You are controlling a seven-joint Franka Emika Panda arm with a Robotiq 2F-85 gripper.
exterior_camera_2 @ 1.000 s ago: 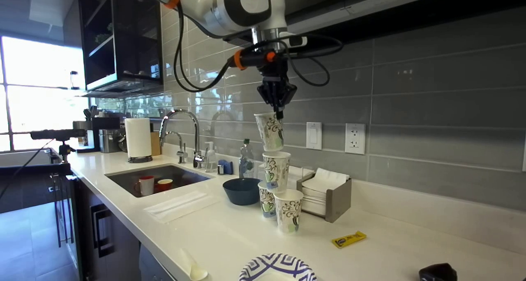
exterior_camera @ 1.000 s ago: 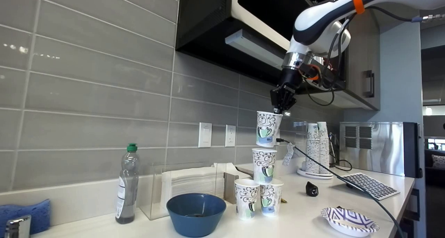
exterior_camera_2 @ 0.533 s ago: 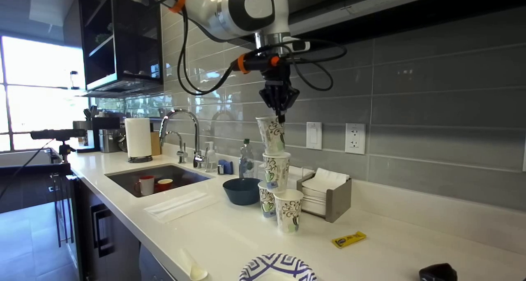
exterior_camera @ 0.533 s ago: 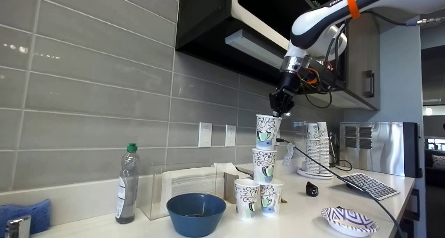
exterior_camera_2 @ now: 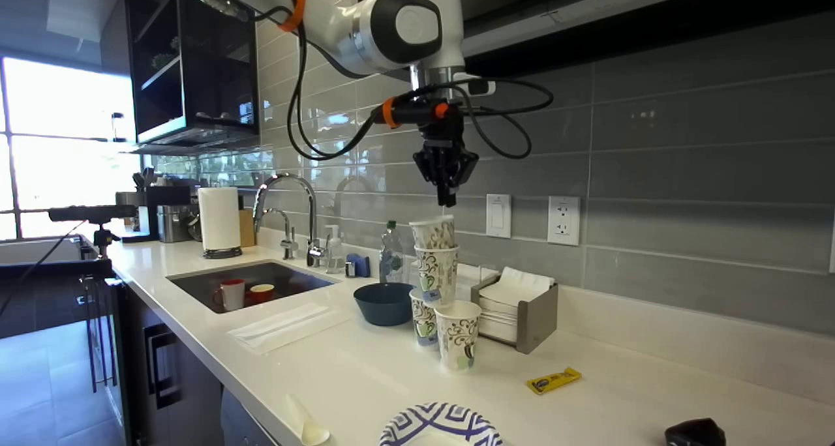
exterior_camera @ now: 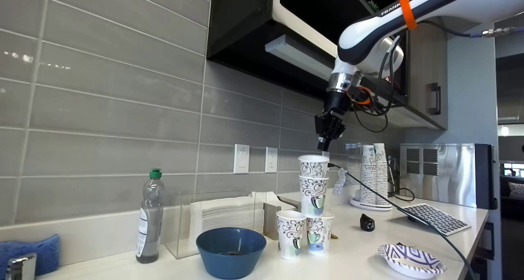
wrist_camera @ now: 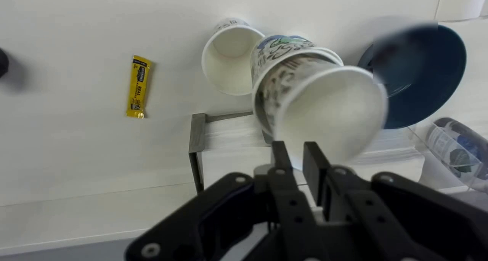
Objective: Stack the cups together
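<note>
See pincer (wrist_camera: 296,150) narrowly parted | lose foot of top cup (exterior_camera: 313,167) inside cup beneath (exterior_camera: 313,196) | see bowl (wrist_camera: 427,95) part-blurred in wrist view, dish (exterior_camera_2: 441,412) cut off in an exterior view

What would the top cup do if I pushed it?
The top cup would probably feel light and squashy: its edge looks thin. It might tug the cup below along, being partly inside it. Both could topple, perched across two other cups.
</note>
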